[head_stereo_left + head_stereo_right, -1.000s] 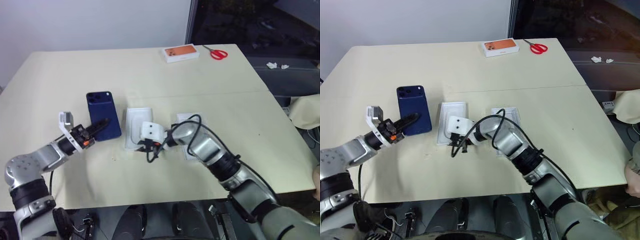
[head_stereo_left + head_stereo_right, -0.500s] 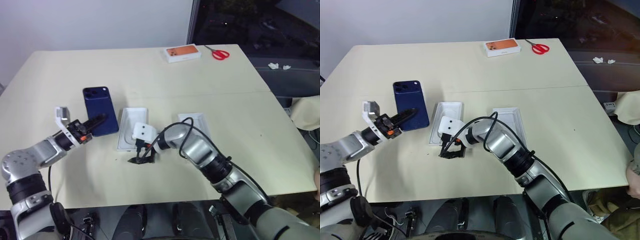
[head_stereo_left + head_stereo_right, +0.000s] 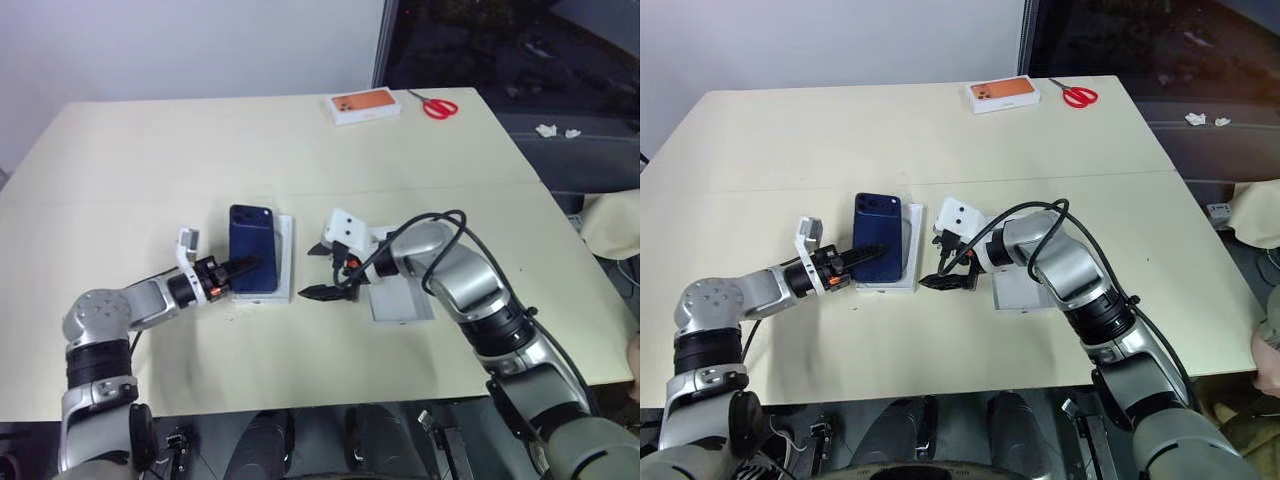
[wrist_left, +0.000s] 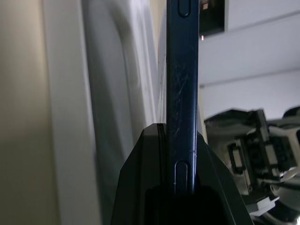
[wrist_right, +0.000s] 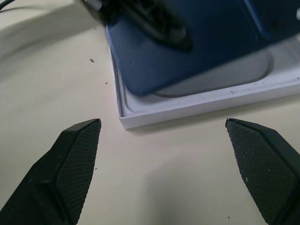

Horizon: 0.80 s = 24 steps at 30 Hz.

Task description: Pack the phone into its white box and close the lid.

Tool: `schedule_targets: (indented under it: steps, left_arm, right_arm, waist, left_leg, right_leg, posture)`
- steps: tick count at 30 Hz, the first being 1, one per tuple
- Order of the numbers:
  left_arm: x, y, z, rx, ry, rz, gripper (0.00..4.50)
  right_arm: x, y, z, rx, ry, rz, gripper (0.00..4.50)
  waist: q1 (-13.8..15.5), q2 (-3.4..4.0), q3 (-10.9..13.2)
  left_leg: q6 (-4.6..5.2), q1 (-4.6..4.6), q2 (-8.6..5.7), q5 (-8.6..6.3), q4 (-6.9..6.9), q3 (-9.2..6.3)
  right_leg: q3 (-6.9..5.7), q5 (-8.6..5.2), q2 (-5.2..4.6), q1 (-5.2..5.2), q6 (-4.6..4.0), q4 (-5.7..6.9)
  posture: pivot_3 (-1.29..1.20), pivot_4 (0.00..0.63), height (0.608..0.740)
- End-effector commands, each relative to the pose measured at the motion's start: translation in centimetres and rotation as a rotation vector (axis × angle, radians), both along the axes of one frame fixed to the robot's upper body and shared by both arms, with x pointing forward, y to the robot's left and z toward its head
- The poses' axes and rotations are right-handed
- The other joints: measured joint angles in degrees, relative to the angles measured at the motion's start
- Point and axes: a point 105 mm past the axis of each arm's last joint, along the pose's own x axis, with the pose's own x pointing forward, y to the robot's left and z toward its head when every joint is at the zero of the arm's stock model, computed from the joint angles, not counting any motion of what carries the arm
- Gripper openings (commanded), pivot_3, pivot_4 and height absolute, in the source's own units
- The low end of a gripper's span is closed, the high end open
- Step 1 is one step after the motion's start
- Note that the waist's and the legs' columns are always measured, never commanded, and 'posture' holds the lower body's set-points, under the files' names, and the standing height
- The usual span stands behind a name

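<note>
A wide cream table stands against a plain pale wall (evenly lit). To the right, a dark window behind a grey frame.

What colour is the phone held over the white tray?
Dark navy blue phone, clearest in the right eye view.

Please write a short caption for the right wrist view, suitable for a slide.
Open right gripper faces the white box while the left gripper holds the phone over it.
</note>
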Motion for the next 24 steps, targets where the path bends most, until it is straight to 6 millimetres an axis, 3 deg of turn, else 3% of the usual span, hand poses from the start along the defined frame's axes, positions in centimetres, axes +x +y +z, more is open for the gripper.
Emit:
schedule_targets:
  steps: [1, 2, 9, 24]
  left_arm:
    - [0.4, 0.1, 1.6, -0.02, -0.056, -0.027, 0.0]
    - [0.5, 0.2, 1.8, -0.026, -0.055, -0.025, 0.99]
    - [1.0, 0.9, 2.3, 0.009, -0.079, -0.011, 4.33]
    - [-0.3, 1.0, 4.3, 0.059, -0.147, -0.039, 4.47]
  right_arm:
    - [-0.3, 0.7, 1.2, 0.037, -0.052, 0.011, 4.45]
    - [-0.3, 0.8, 1.2, 0.039, -0.054, 0.009, 4.5]
    - [0.2, 0.7, 1.2, 0.038, -0.071, -0.011, 4.5]
    - [0.6, 1.9, 1.2, 0.053, -0.082, 0.016, 4.5]
  waist:
    - [0.0, 0.0, 0.0]
    - [-0.01, 0.0, 0.0]
    - [0.15, 0.01, -0.01]
    - [0.02, 0.01, -0.01]
  left_leg:
    - [0.0, 0.0, 0.0, 0.0, 0.02, 0.0]
    - [0.0, 0.0, 0.0, 0.0, 0.03, 0.0]
    - [0.0, 0.02, 0.0, 0.0, 0.05, 0.0]
    - [0.0, 0.05, 0.0, 0.0, 0.04, -0.01]
  right_leg:
    - [0.0, 0.0, 0.0, 0.01, 0.0, 0.0]
    - [0.0, 0.0, 0.0, 0.02, 0.0, 0.0]
    - [-0.01, 0.0, -0.01, 0.06, 0.0, 0.0]
    - [-0.01, 0.0, 0.0, 0.08, 0.0, 0.01]
  posture:
    - [0.0, 0.15, 0.74]
    - [0.0, 0.15, 0.74]
    - [0.0, 0.15, 0.74]
    - [0.0, 0.15, 0.74]
